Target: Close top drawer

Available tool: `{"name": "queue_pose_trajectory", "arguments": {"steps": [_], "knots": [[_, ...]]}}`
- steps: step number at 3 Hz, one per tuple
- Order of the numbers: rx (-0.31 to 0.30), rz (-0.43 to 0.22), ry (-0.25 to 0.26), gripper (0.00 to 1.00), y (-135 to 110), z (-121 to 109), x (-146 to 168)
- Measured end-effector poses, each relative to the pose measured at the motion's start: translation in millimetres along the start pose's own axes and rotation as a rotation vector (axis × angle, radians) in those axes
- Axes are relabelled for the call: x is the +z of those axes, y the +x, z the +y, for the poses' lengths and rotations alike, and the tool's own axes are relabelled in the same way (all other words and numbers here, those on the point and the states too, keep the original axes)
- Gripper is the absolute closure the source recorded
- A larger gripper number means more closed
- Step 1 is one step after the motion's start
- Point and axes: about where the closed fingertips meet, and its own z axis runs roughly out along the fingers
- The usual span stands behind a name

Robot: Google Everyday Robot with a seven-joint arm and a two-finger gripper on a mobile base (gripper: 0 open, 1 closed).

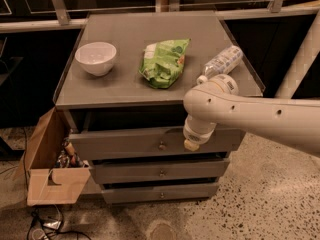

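The top drawer (120, 143) is a wide grey front with a small round knob (161, 145) at its centre. It stands pulled out a little from the grey cabinet, with a dark gap under the cabinet top. My gripper (191, 144) hangs at the end of the white arm (250, 118), right in front of the drawer's panel and just right of the knob. The wrist hides part of the panel's right side.
On the cabinet top (130, 84) lie a white bowl (96, 57), a green snack bag (164, 61) and a plastic bottle (221, 63). Two slimmer drawers (160, 173) sit below. An open cardboard box (50, 169) stands at the left on the speckled floor, with cables beside it.
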Motion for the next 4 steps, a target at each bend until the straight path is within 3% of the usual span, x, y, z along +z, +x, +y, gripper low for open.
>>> {"name": "queue_pose_trajectory", "arguments": {"steps": [1,4], "knots": [[0.000,0.000,0.000,1.00,0.0,-0.1,-0.1],[0.042,-0.002,0.070,1.00,-5.7,-19.4,5.8]]}}
